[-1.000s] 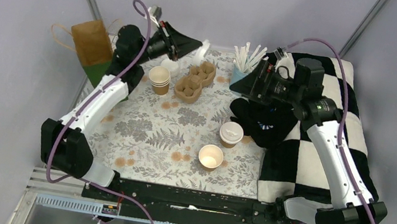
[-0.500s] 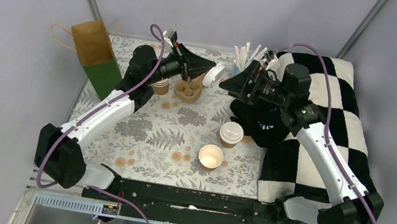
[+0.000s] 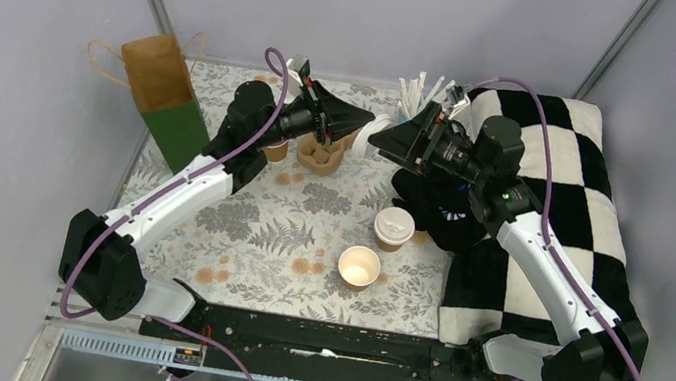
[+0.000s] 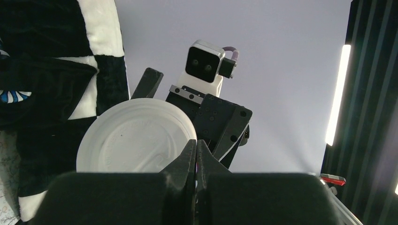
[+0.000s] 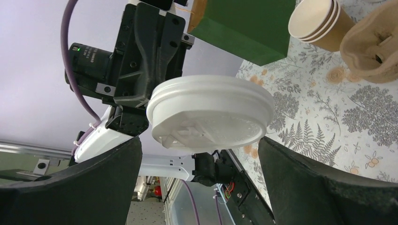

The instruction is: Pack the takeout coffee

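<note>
We start at the near edge, 6 o'clock on the floral counter. There stands the open cup, upright, tan outside and cream inside, with nothing on top. Just beyond it at 1 o'clock is the lidded cup, also upright and capped in white, and the two stand near each other but apart.

Out at 3 o'clock the checkered blanket covers the counter's side. A black cloth bundle lies at its inner edge, just beside the lidded cup.

Now to the far middle, around 12 o'clock, where both arms meet nose to nose above the counter. The left gripper is pinched fully closed on the rim of a loose white lid, holding it in the air and tilted. The right gripper faces it with its jaws spread as wide as they go. The lid sits in that gap, and whether the right fingers touch its rim we cannot tell. The right one has hold of nothing that we can see.

Under the left gripper sits the brown pulp carrier, partly hidden. At its 9 o'clock is a stack of tan cups.

At the far rim, a cup of white straws pokes up at 1 o'clock behind the right gripper. A brown-and-green paper bag stands at 10 o'clock.
</note>
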Controlling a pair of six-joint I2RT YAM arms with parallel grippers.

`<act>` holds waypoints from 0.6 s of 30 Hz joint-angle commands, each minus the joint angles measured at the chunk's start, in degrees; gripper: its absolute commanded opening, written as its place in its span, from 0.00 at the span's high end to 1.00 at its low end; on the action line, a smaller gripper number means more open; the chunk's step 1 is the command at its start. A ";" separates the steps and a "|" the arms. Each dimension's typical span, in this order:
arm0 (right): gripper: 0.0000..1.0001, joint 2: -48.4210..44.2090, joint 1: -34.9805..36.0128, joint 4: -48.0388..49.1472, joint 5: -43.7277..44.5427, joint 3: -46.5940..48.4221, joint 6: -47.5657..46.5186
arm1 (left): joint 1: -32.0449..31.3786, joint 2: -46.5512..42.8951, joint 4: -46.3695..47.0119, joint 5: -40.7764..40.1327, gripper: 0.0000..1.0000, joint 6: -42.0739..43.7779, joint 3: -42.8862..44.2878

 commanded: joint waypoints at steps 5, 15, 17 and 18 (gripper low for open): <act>0.00 0.26 0.62 7.73 0.27 -0.58 2.40 | -0.65 -0.19 2.12 -0.58 1.00 -0.52 1.42; 0.00 -0.56 0.73 3.72 2.17 -0.92 1.10 | -1.10 -0.35 1.78 -0.65 1.00 -0.19 1.82; 0.00 -0.70 0.88 1.18 2.58 -0.10 -0.33 | -1.10 -0.52 1.43 -0.82 1.00 0.07 1.84; 0.00 -0.85 0.92 0.49 2.78 -0.06 -0.80 | -1.11 -0.56 1.22 -0.80 1.00 0.21 1.87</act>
